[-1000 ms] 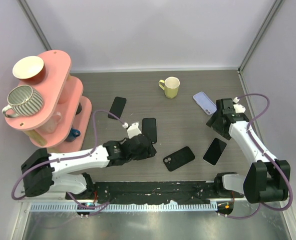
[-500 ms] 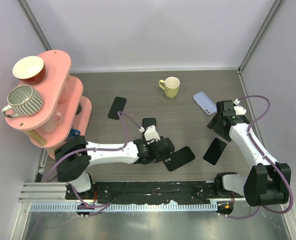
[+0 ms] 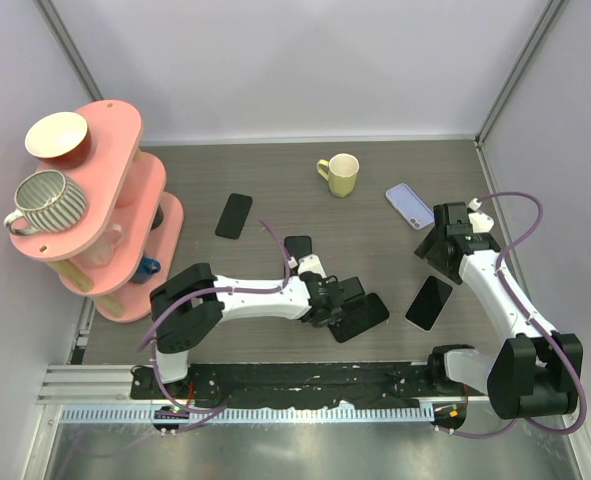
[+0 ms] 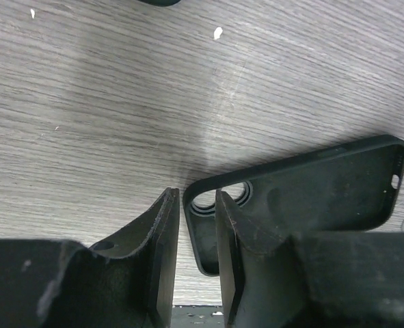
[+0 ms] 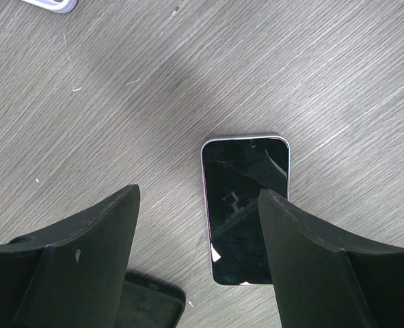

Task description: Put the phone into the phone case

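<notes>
Left wrist: left gripper [image 4: 193,195], narrowly apart, straddles the phone case [image 4: 311,184] rim; right gripper [image 5: 198,191] gapes above the phone [image 5: 246,219].

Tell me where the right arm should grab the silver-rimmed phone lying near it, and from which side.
Take the phone across its two long edges, about mid-length, coming straight down from above. It lies flat and screen-up on the table, so only the thin side edges offer a hold. The narrow span should fit the open right gripper, whose fingers stand roughly parallel to those edges.
</notes>
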